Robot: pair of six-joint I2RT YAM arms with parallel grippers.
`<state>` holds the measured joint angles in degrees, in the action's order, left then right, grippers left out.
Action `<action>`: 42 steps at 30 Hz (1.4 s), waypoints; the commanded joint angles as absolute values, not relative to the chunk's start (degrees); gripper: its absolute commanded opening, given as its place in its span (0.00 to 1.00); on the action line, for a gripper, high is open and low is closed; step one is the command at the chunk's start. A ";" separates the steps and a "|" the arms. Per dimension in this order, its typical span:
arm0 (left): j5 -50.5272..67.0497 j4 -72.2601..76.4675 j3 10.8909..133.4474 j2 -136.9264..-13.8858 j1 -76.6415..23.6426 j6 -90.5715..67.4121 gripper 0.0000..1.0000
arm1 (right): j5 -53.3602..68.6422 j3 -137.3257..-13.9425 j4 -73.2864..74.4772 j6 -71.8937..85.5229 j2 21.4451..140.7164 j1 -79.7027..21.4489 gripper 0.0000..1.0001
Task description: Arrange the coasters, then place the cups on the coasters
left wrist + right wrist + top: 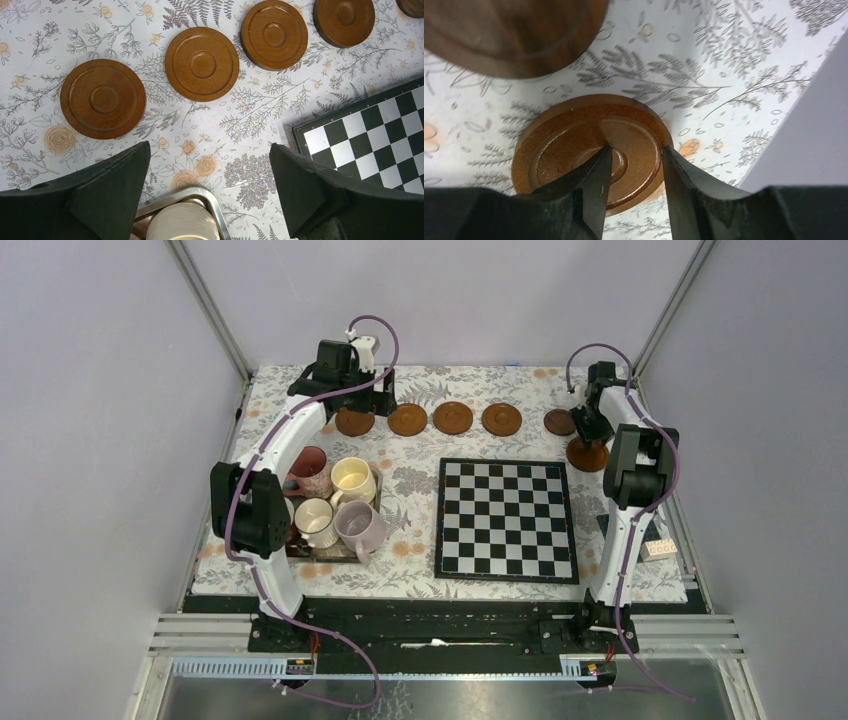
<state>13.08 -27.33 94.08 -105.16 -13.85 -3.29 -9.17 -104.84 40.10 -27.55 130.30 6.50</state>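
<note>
Four brown coasters (453, 418) lie in a row at the back, with a fifth (559, 422) further right. In the left wrist view they curve away from the nearest coaster (103, 98). My left gripper (210, 147) hovers wide open and empty over the row's left end (355, 422). My right gripper (636, 148) is shut on the sixth coaster (574, 140), one finger at its centre boss and the other against its outer rim; that coaster (587, 454) rests on the cloth. Pink (310, 472), cream-yellow (353, 478), white (316, 522) and lilac (358, 525) cups stand in the tray.
The metal tray (220, 210) sits at the left, its corner just below my left fingers. A black-and-white chessboard (506, 518) fills the middle right. The enclosure's right wall (809, 140) is close to my right gripper. A small white block (660, 548) lies near the right edge.
</note>
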 commanded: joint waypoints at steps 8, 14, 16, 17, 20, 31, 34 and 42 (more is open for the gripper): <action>14.07 -25.31 93.54 -102.04 -12.59 -3.08 0.99 | -16.28 -117.10 40.39 -27.16 139.19 7.97 0.48; 14.39 -25.31 93.49 -102.38 -12.32 -3.08 0.99 | -17.97 -127.12 43.19 -25.79 144.42 8.09 0.48; 14.48 -25.31 93.64 -102.39 -12.18 -3.08 0.99 | -18.67 -131.54 44.63 -25.47 147.12 8.09 0.48; 14.47 -25.31 93.61 -102.39 -12.13 -3.08 0.99 | -18.99 -133.38 45.14 -25.24 148.27 8.09 0.48; 14.65 -25.31 93.69 -102.26 -11.96 -3.08 0.99 | -19.57 -137.67 45.56 -24.96 150.57 8.08 0.48; 14.93 -25.31 93.25 -102.22 -11.26 -3.04 0.99 | -24.60 -137.35 40.37 -25.95 152.49 8.26 0.51; 14.90 -25.30 93.11 -102.22 -11.18 -3.07 0.99 | -24.35 -137.58 39.63 -25.76 152.42 8.26 0.51; 15.07 -25.32 92.82 -101.98 -10.94 -3.16 0.99 | -24.86 -138.56 37.93 -25.84 152.64 8.35 0.53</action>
